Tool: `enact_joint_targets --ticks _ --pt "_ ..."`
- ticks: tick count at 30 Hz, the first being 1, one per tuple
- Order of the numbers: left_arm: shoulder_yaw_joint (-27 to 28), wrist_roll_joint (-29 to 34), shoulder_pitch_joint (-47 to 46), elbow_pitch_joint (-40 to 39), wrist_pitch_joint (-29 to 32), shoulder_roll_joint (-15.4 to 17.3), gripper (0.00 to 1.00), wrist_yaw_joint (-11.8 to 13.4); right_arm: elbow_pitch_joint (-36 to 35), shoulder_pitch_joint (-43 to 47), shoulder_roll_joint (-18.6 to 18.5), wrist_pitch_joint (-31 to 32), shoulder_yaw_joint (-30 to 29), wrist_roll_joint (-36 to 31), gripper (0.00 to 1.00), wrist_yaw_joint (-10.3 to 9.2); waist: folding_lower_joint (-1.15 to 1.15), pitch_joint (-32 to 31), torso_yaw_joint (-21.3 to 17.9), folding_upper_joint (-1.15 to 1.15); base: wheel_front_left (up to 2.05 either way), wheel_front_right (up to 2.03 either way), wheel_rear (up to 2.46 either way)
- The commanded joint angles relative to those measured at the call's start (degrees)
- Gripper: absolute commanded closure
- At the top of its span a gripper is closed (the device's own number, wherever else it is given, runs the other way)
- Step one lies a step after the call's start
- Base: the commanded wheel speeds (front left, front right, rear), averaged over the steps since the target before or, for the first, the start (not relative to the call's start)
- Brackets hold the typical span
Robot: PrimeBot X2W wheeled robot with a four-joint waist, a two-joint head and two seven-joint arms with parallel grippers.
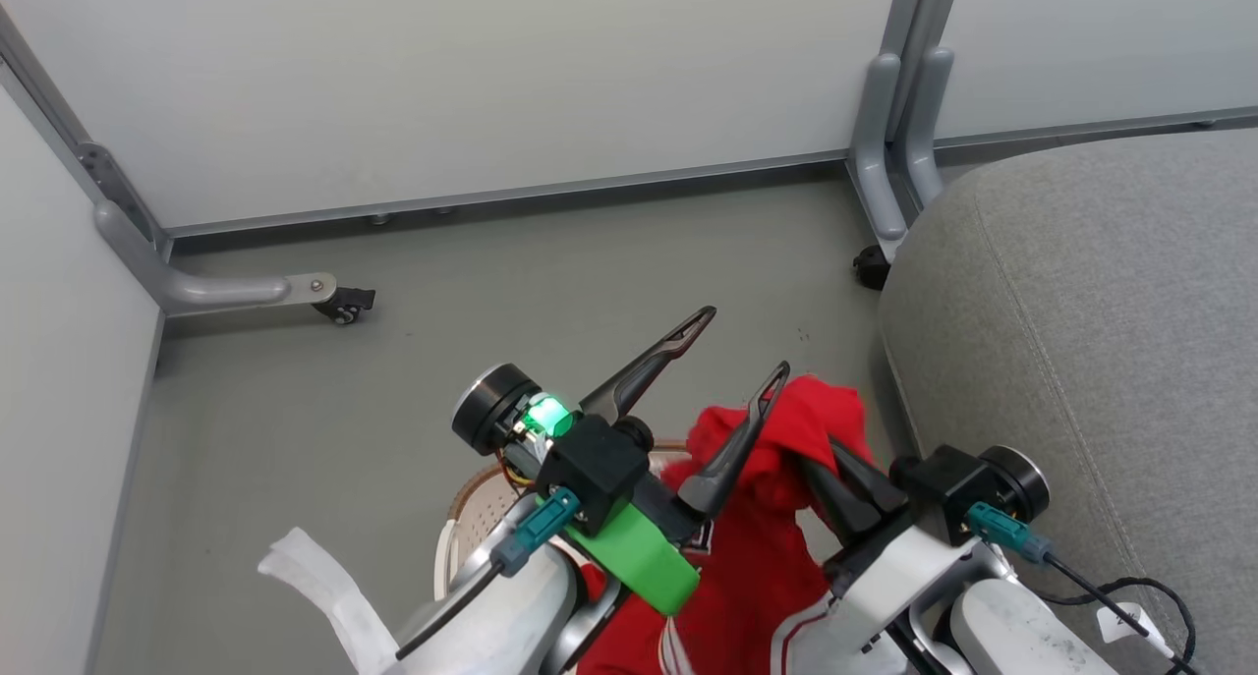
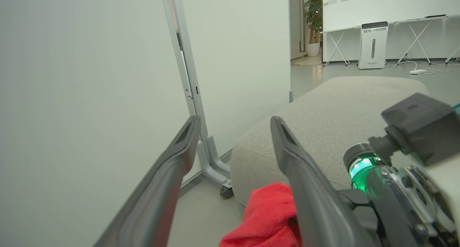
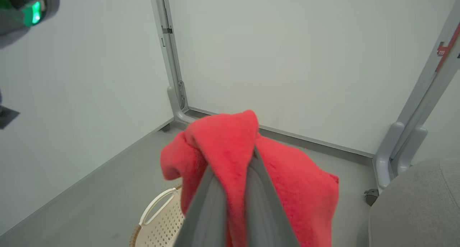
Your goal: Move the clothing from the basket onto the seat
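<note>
Above the basket (image 1: 482, 503), the right claw (image 1: 821, 454) pinches the red clothing (image 1: 776, 537), lifted but not yet over the grey seat (image 1: 1101, 311) alongside, while the left claw (image 1: 745, 341) stands spread, empty.

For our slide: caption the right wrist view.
Right hand shut on red clothing above the basket, seat at lower right.

The only text that can be read is the number 119, white on a small red label (image 3: 441, 52) fixed on the grey partition post (image 3: 418, 99); the logo on the white appliance (image 2: 373, 45) is too small.
</note>
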Motion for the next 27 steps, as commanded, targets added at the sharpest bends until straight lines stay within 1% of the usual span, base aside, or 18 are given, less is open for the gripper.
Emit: enact_joint_targets --ticks 1,10,12,16,22,24,27 --pt "0.13 -0.25 0.64 0.18 -0.42 0.37 0.0 0.27 -0.46 0.86 -0.04 -0.28 -0.44 -0.34 1.0 -0.06 0.0 0.01 -0.09 0.0 0.0 0.0 0.0" --pt "0.77 1.02 2.14 0.95 -0.75 1.39 0.0 2.26 -3.64 1.58 1.36 -0.29 -4.47 1.56 1.0 -0.06 0.0 0.93 -0.98 0.0 0.0 0.0 0.0" --pt "0.93 0.81 2.61 1.18 -0.81 1.71 0.0 2.33 -4.66 1.41 1.64 -0.28 -5.36 1.79 1.0 -0.06 0.0 1.46 -1.33 0.0 0.0 0.0 0.0" --pt "1.26 -0.18 3.52 1.96 -0.96 2.21 0.0 1.68 -7.04 0.57 2.31 -0.28 -7.45 1.88 1.0 -0.06 0.0 2.93 -2.15 0.0 0.0 0.0 0.0" --pt "2.25 -1.38 4.76 3.45 -0.91 2.96 0.0 -0.19 -9.44 -0.86 3.54 -0.29 -10.87 -0.17 1.0 -0.06 0.0 5.36 -4.44 0.0 0.0 0.0 0.0" --pt "2.62 -0.94 5.02 3.42 -0.92 3.45 0.0 -0.67 -10.62 -1.38 3.9 -0.29 -11.79 -0.49 1.0 -0.06 0.0 6.39 -5.61 0.0 0.0 0.0 0.0" --pt "3.05 1.46 5.64 3.44 -0.87 4.48 0.0 -0.39 -12.33 -1.64 4.98 -0.28 -13.79 -0.28 1.0 -0.06 0.0 8.04 -7.92 0.0 0.0 0.0 0.0"
